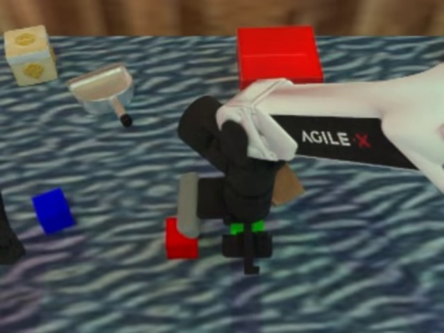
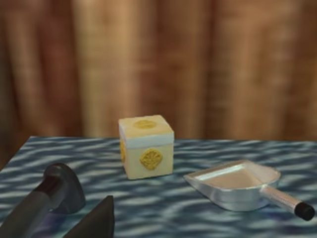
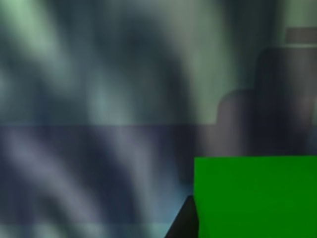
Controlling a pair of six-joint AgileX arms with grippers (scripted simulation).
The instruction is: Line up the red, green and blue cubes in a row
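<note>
My right gripper [image 1: 248, 244] points down at the table's middle, shut on the green cube [image 1: 248, 227], which shows only as a strip between the black fingers. In the right wrist view the green cube [image 3: 255, 198] fills the corner, with a dark finger [image 3: 185, 220] against its side. The red cube [image 1: 181, 239] rests on the table just left of the gripper, a gap between them. The blue cube [image 1: 53, 210] sits alone far to the left. My left arm [image 1: 5, 239] is parked at the left edge, one finger [image 2: 99, 220] showing, jaws wide apart.
A large red box [image 1: 279, 54] stands at the back, behind the right arm. A cream cube with yellow marks [image 1: 29, 54] and a metal scoop [image 1: 104, 87] are at the back left. A grey and black part of the right gripper sticks out above the table, near the red cube's back.
</note>
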